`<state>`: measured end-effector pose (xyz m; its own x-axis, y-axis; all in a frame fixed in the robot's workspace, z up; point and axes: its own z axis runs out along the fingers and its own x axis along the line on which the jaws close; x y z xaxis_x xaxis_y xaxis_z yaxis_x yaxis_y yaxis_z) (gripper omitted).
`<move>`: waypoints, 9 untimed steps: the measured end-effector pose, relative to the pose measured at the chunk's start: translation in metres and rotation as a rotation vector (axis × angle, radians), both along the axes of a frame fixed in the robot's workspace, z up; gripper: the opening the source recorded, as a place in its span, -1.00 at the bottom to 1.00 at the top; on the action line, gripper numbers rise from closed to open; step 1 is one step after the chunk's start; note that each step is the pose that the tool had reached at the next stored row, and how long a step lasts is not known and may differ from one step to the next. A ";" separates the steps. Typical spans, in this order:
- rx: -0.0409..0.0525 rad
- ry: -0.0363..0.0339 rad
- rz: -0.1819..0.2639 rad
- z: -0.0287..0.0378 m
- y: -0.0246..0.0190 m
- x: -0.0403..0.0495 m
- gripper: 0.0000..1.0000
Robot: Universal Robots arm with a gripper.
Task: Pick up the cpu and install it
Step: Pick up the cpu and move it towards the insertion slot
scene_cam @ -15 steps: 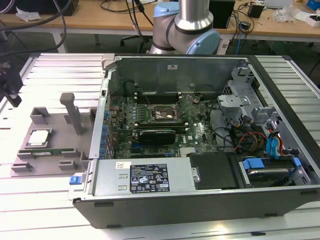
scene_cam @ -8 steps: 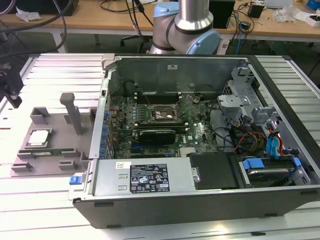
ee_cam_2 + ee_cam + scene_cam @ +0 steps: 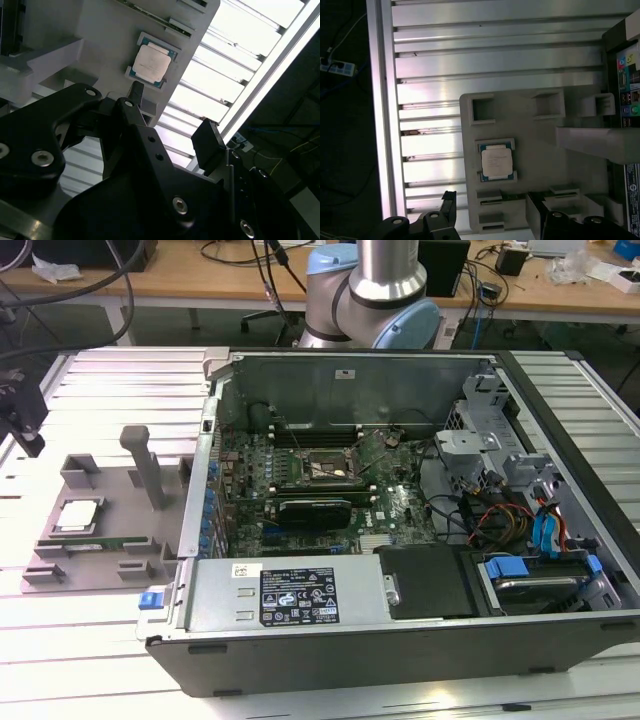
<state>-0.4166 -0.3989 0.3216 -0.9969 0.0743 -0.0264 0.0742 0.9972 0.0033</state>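
The exterior view looks down at a slant from high up, across the open black-and-grey metal computer case [image 3: 400, 540] lying on the ribbed silver aluminium table [image 3: 100, 660]. It faces the silver and pale-blue robot arm [image 3: 385, 270] at twelve o'clock and stands far enough back to take in the whole case. At nine o'clock from the case sits the flat grey plastic parts fixture [image 3: 115, 490]. Both wrist views look at this fixture from close by. The first wrist view looks almost straight down. The second wrist view looks at a slant past the black gripper [image 3: 170, 109], which looms large in front. All three views share the fixture, the table slats and the small square silver-topped cpu [image 3: 78, 515].
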 end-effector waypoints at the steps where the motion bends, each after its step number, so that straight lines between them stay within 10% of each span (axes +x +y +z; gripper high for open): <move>1: 0.0000 -0.0001 0.000 -0.0003 0.0000 0.0000 0.33; 9: -0.0002 -0.0001 0.000 -0.0038 0.0000 0.0000 0.33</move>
